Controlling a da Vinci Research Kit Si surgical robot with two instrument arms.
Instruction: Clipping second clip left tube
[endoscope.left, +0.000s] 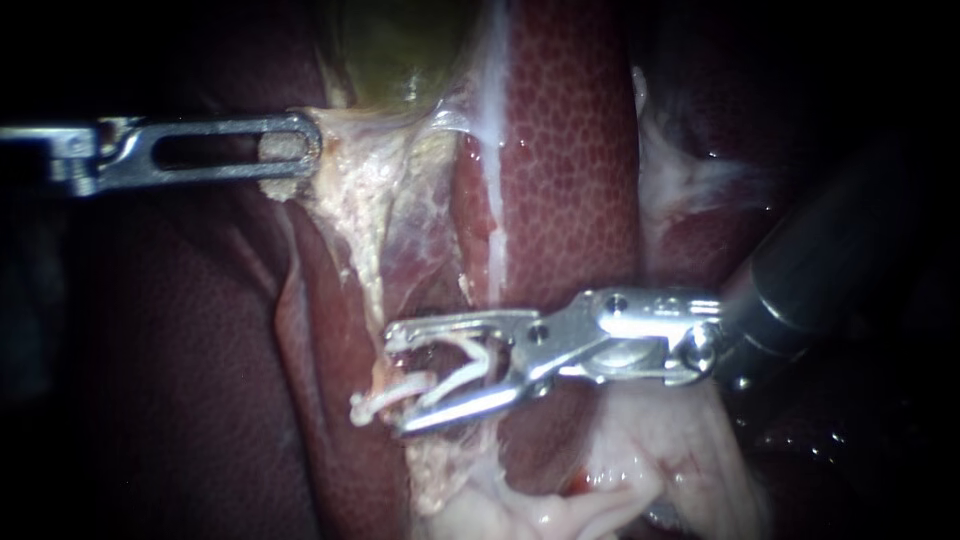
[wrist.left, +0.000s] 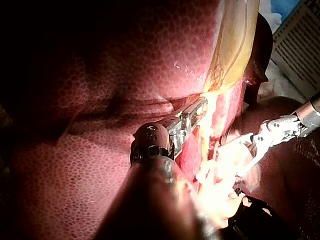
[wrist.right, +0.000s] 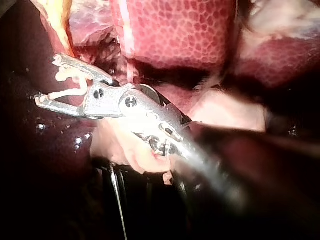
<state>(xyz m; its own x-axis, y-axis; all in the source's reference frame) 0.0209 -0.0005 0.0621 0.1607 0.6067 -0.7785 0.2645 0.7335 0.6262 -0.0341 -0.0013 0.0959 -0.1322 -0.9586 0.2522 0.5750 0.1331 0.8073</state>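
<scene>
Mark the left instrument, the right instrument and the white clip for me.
left instrument (endoscope.left: 300, 148): endoscope view, its tip, gripping pale tissue (endoscope.left: 352, 180)
right instrument (endoscope.left: 396, 383): endoscope view, midway between its two tips
white clip (endoscope.left: 455, 378): endoscope view, on its lower leg

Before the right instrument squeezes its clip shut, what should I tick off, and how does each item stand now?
1. Clip loaded in the right instrument: ok, held between wide-apart jaws.
2. Left instrument holding the pale tissue aside: ok, jaws shut on it.
3. Both right jaw tips in sight: ok.
4. Tube fully between the clip's legs: cannot tell, tissue strands cross there.
5. Another clip already on the tube: cannot tell.
</scene>
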